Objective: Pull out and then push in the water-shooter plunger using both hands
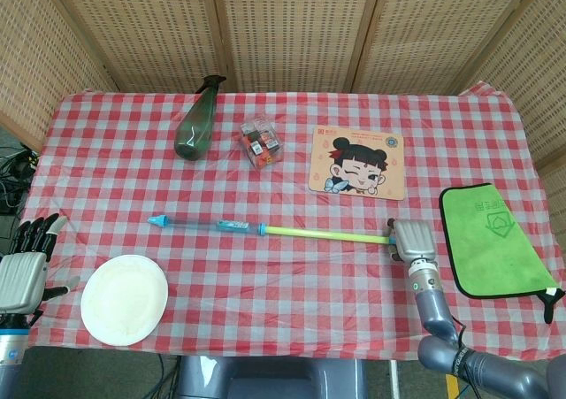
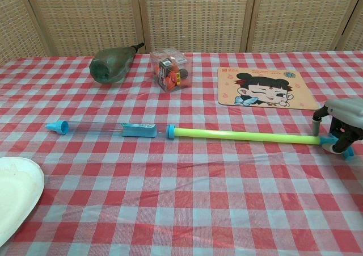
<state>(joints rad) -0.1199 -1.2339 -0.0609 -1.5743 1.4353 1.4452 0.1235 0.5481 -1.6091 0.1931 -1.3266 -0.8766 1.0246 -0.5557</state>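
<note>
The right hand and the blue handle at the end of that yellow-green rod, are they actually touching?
Touching. In the chest view the right hand has its fingers closed around the blue handle of the plunger rod, with no gap showing.

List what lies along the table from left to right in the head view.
Left hand → white plate → green bottle → clear box of small items → cartoon mouse pad → right hand → green cloth.
</note>
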